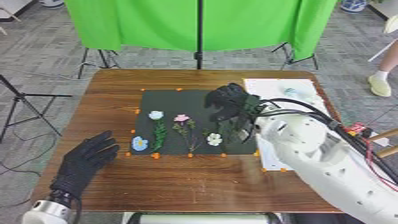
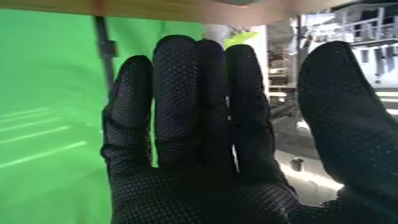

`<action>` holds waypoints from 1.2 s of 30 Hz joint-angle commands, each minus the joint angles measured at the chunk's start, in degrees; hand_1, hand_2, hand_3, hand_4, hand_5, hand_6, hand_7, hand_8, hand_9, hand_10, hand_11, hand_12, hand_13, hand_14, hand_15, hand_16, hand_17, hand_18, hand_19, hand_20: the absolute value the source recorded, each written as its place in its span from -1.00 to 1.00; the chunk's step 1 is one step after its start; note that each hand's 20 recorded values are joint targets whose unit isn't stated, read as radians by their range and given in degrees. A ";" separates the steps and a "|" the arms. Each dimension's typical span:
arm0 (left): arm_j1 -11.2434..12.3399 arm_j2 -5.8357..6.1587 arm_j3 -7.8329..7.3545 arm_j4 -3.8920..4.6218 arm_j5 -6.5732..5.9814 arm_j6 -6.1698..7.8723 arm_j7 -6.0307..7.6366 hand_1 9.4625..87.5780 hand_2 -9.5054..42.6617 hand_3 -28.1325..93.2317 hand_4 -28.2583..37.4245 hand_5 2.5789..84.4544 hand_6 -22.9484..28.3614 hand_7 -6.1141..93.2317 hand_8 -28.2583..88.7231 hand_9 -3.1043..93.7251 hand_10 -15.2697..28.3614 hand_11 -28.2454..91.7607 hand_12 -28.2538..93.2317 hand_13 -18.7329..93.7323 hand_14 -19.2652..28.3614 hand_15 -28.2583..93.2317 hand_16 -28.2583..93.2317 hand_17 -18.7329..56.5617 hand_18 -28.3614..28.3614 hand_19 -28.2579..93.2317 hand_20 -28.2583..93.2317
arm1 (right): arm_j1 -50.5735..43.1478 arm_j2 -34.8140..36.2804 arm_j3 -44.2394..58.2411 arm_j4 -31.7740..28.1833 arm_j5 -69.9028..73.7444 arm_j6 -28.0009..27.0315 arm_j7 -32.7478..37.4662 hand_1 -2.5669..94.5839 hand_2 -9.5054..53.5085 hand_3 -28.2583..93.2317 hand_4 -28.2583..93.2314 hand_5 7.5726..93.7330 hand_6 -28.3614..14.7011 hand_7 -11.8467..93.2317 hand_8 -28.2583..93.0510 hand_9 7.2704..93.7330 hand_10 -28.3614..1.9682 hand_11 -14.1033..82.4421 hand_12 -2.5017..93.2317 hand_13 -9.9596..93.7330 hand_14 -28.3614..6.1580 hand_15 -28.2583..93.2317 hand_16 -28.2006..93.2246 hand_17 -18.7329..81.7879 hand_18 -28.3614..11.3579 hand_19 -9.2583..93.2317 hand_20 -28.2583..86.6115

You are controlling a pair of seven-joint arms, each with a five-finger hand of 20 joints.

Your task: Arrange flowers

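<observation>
The white right arm (image 1: 313,147) is seen nearest, with its black-gloved right hand (image 1: 233,102) held over the far right part of the black mat (image 1: 173,102), fingers straight and thumb spread apart; whether anything is touched cannot be told. On the mat are laid a pale, green-stemmed flower (image 1: 156,115), a pink flower (image 1: 182,118), a white blossom (image 1: 214,139) and a blue blossom (image 1: 139,143). The black-gloved left hand (image 1: 86,156) is placed beside it, fingers extended.
</observation>
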 commanded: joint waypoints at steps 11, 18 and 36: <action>0.59 0.26 0.14 0.18 0.07 -0.51 -0.49 -0.61 -0.56 0.61 -0.93 -0.15 0.08 -0.50 -0.66 -0.27 0.29 -0.13 -0.25 -0.23 0.47 0.06 -0.54 -0.74 0.73 0.28 -0.40 | -5.09 2.12 -3.18 0.73 -3.22 4.12 5.05 -0.25 -1.00 0.79 -1.00 0.10 0.40 0.09 -0.89 0.33 0.34 0.23 -0.38 0.47 0.41 0.50 -0.16 -0.03 -0.41 0.69 0.24; 0.44 0.21 0.21 0.31 0.07 -0.78 -0.83 -0.62 -0.56 0.61 -0.93 -0.15 0.08 -0.50 -0.66 -0.27 0.29 -0.13 -0.25 -0.23 0.47 0.06 -0.54 -0.74 0.73 0.28 -0.41 | -4.83 1.62 -4.69 1.43 -4.31 5.20 6.15 -0.15 -1.00 0.67 -1.00 0.12 0.42 0.11 -0.84 0.38 0.44 0.18 -0.25 0.52 0.45 0.50 -0.14 0.00 -0.40 0.71 0.22; 0.55 0.19 0.19 0.30 0.09 -0.70 -0.64 -0.61 -0.55 0.61 -0.93 -0.15 0.08 -0.50 -0.66 -0.27 0.29 -0.13 -0.25 -0.23 0.47 0.06 -0.54 -0.74 0.73 0.28 -0.40 | -5.17 -0.73 -6.06 2.54 -6.46 5.55 6.15 0.04 -1.00 0.46 -1.00 0.15 0.42 0.16 -0.60 0.52 0.57 0.04 -0.07 0.58 0.50 0.49 -0.11 0.04 -0.38 0.74 0.22</action>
